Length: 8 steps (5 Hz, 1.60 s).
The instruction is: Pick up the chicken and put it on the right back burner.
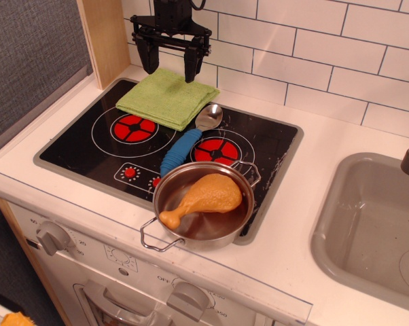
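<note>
The chicken (204, 197), an orange-tan toy drumstick, lies inside a small silver pot (238, 228) at the front right of the black stovetop, bone end pointing front left. The right back burner (219, 150), the smaller red-centred ring, lies just behind the pot, which covers its front edge. My gripper (170, 66) is open and empty, hanging above the back left of the stove over a green cloth, far from the chicken.
A folded green cloth (167, 97) covers the stove's back left corner. A blue-handled spoon (181, 152) lies across the left edge of the right back burner. The larger burner (133, 128) is at the left. A grey sink (374, 224) lies to the right, and a tiled wall stands behind.
</note>
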{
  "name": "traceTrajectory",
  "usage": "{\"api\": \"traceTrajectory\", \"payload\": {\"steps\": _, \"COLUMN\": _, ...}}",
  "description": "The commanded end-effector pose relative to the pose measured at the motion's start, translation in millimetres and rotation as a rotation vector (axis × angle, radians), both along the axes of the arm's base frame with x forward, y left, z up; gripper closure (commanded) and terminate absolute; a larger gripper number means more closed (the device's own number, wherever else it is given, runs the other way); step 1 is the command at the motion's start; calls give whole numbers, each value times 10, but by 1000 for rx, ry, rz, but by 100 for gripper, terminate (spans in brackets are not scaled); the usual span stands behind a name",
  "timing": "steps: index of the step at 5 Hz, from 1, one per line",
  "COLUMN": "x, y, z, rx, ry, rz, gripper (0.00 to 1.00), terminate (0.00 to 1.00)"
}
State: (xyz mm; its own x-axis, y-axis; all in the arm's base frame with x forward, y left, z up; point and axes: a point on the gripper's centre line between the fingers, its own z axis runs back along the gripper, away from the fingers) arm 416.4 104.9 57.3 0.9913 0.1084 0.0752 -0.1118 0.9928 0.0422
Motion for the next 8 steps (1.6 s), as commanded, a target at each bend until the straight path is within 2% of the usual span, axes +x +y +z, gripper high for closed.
{"api": "traceTrajectory", "payload": {"steps": 1, "x": 0, "y": 0, "z": 0, "rx": 0, "ry": 0, "rz": 0, "gripper": 0, "terminate": 0}}
{"api": "traceTrajectory", "payload": {"steps": 2, "x": -311, "y": -128, "z": 222, "rx": -14, "ry": -51, "rz": -10, "gripper": 0, "terminate": 0}}
{"api": "traceTrajectory", "payload": {"steps": 4, "x": -913, "y": -522, "z": 544, "rx": -120, "ry": -152, "rz": -166, "gripper": 0, "terminate": 0}}
{"api": "traceTrajectory", "payload": {"steps": 5, "x": -1186, "y": -765, "z": 409, "rx": -124, "ry": -104, "rz": -292, "gripper": 0, "terminate": 0}}
{"api": "traceTrajectory", "payload": {"steps": 6, "x": -1411, "y": -998, "z": 247, "rx": -78, "ry": -74, "rz": -404, "gripper": 0, "terminate": 0}}
{"api": "traceTrajectory", "payload": {"steps": 7, "x": -1514, "y": -1185, "z": 97, "rx": -55, "ry": -37, "rz": -508, "gripper": 0, "terminate": 0}}
{"api": "traceTrajectory", "payload": {"steps": 8, "x": -1566, "y": -1260, "z": -75, "rx": -11, "ry": 9, "rz": -538, "gripper": 0, "terminate": 0}}
